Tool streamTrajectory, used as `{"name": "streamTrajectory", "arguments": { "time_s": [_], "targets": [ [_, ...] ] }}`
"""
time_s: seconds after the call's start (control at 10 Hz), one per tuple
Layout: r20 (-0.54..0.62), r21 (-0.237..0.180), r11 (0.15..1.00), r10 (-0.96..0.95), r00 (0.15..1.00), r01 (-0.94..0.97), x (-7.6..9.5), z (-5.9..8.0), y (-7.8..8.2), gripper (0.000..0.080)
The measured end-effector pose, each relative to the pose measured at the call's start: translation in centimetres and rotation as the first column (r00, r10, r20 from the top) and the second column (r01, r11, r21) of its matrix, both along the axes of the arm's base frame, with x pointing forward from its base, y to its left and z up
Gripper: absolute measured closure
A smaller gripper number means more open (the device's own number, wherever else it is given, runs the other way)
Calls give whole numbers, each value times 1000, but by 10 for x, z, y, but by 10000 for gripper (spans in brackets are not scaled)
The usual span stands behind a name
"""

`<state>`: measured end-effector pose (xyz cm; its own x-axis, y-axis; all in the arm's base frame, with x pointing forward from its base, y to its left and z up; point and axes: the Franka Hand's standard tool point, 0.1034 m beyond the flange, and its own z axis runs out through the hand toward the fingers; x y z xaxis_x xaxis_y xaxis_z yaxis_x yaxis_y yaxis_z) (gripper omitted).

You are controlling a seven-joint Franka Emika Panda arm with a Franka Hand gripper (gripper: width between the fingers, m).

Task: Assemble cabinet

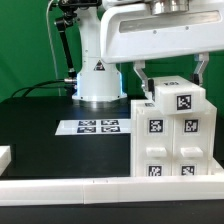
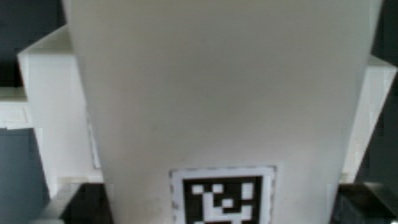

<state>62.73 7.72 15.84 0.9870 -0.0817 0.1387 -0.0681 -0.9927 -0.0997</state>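
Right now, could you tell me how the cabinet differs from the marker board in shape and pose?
The cabinet stands upright as a tall box by the front rail; the marker board lies flat and thin on the black table. The cabinet sits directly under the gripper; the marker board lies apart, before the robot pedestal. Both are white with black-and-white tags.

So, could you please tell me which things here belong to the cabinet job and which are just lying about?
Job:
- cabinet, white tagged boxes stacked by the front rail
- hand, just above it

Lying about:
- marker board, flat on the table
- white block at the exterior view's left edge
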Motion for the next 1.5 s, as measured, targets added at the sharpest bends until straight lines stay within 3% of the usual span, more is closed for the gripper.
{"name": "streamTrajectory", "arguments": {
  "time_s": [0.3, 0.7, 1.2, 1.5],
  "targets": [
    [-31, 36, 962, -268, 963, 269, -2, -1, 3, 240],
    [-74, 61, 847, -524, 848, 529, -3, -1, 3, 240],
    [-152, 87, 575, -799, 582, 813, -3, 0, 2, 240],
    [-229, 92, 329, -912, 341, 940, -3, 0, 2, 240]
  ]
}}
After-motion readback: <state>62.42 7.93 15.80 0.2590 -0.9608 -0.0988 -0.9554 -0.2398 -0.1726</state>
